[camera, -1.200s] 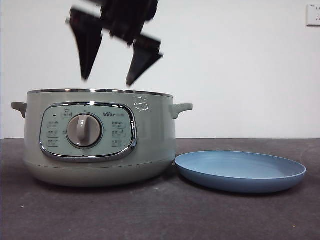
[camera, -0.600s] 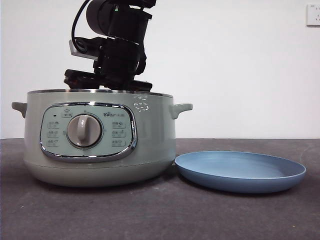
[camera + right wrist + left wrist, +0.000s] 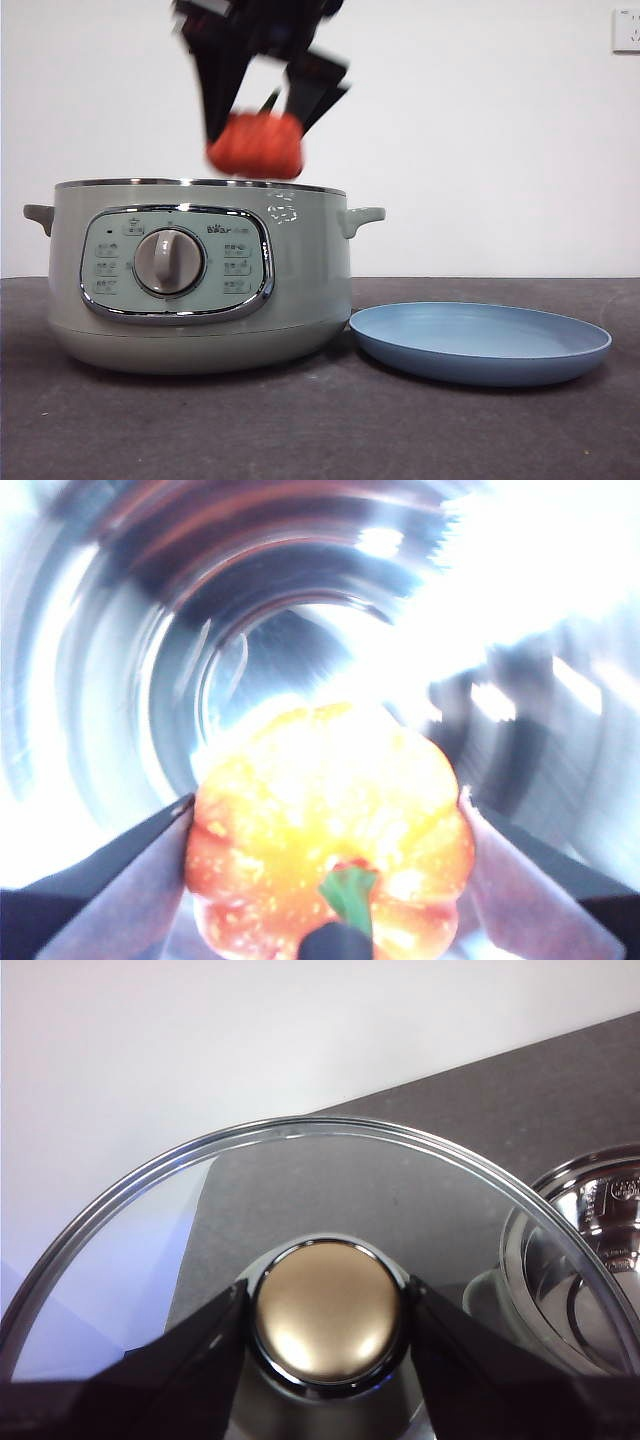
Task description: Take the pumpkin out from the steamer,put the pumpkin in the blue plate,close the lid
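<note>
My right gripper is shut on the orange-red pumpkin and holds it just above the open rim of the sage-green steamer. In the right wrist view the pumpkin sits between the two jaws, green stem toward the camera, with the steamer's shiny inner pot blurred behind it. My left gripper is shut on the round knob of the glass lid and holds it off to the side of the steamer. The blue plate lies empty, right of the steamer.
The steamer and plate stand on a dark grey table before a white wall. A white wall socket is at the top right.
The right gripper was down inside the steamer half a second ago. It has come up with the pumpkin between its jaws and shifted slightly right.
</note>
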